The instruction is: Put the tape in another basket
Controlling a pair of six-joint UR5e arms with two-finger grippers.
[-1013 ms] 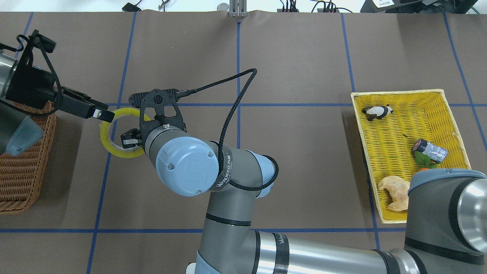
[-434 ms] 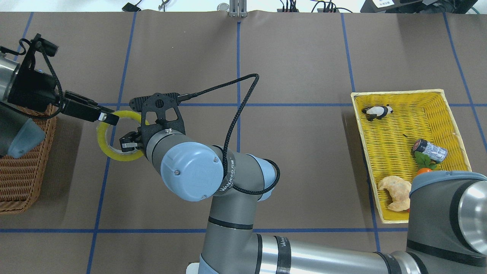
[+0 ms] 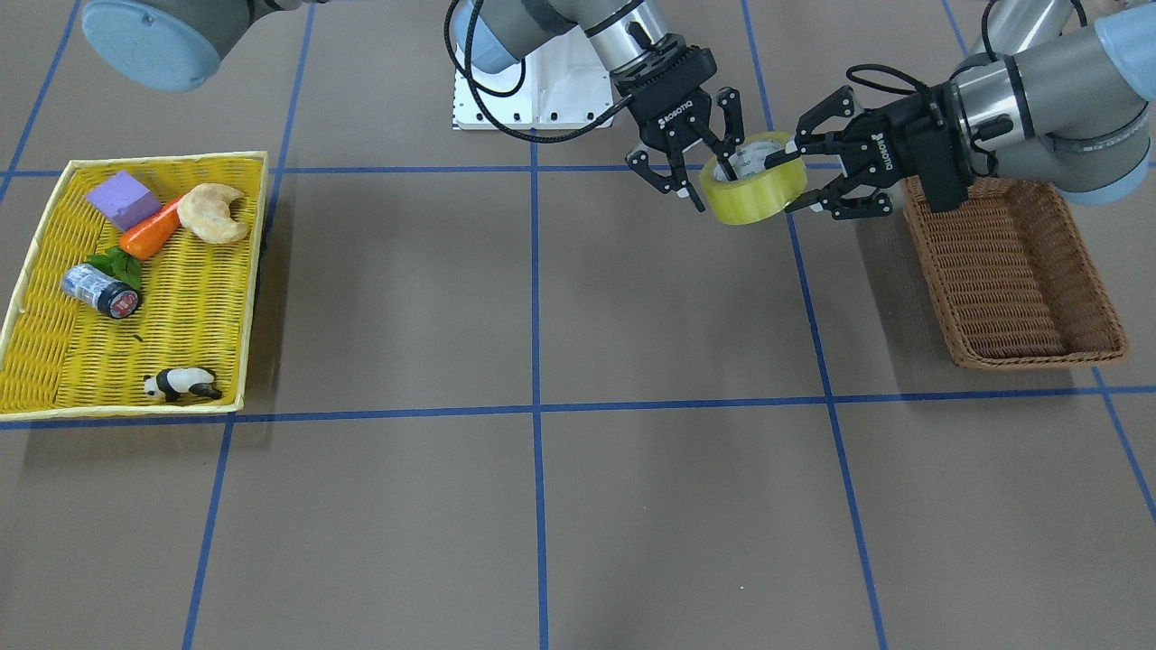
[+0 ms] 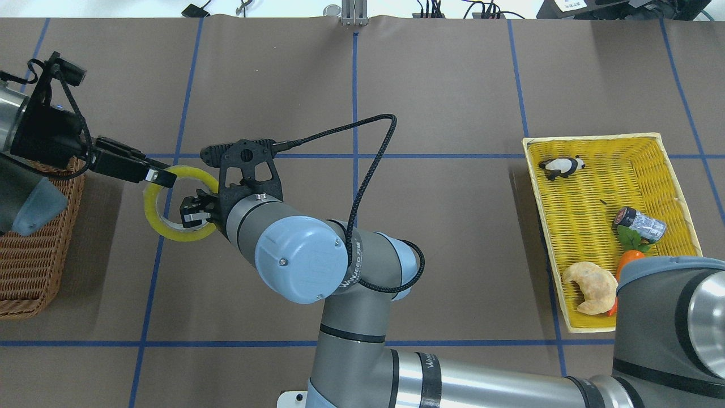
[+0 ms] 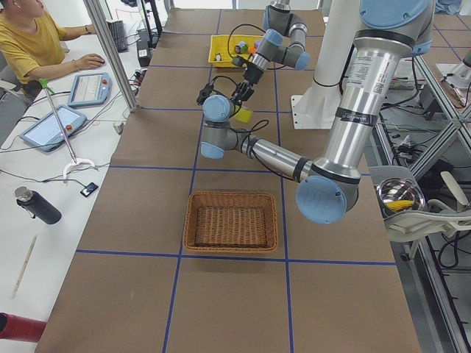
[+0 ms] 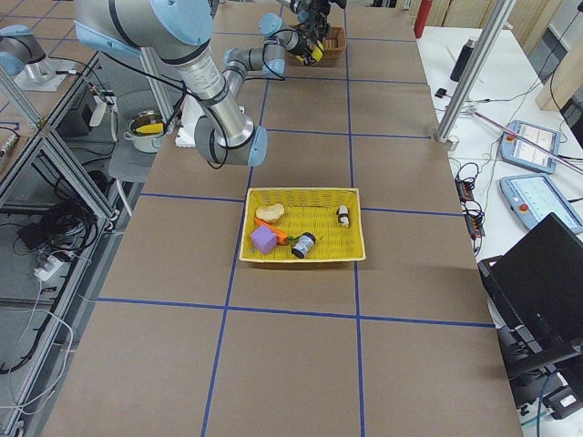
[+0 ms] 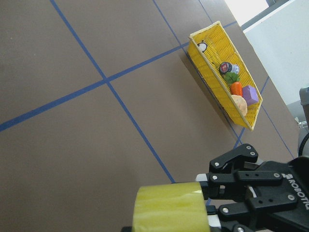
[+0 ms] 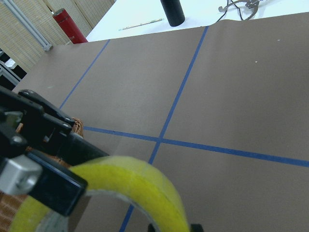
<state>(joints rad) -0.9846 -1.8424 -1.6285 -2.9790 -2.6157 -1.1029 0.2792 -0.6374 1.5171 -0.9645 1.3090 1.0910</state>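
The yellow-green tape roll [image 3: 754,197] hangs in the air between both grippers, just off the near end of the brown wicker basket [image 3: 1039,354]. My left gripper [image 3: 782,186] spans the roll's width on the basket side, one finger on its upper rim and one under it. My right gripper [image 3: 712,183] is opening at the opposite wall, one finger inside the core. From overhead the tape [image 4: 148,211] shows with the left gripper [image 4: 161,177] on its rim and the right gripper [image 4: 191,211] over its hole. The roll fills the bottom of both the left wrist view [image 7: 169,208] and the right wrist view [image 8: 145,186].
The basket [image 4: 34,255] holds nothing that I can see. The yellow tray [image 3: 254,271] at the far end holds a toy panda [image 3: 181,384], a dark labelled cylinder [image 3: 99,289], a croissant [image 3: 212,212], a carrot and a purple block. Bare brown table with blue lines lies between.
My left gripper closed on the roll's rim and then held still. The roll tilted and shifted slightly toward the basket. My right arm's elbow and wrist shifted slightly to the right.
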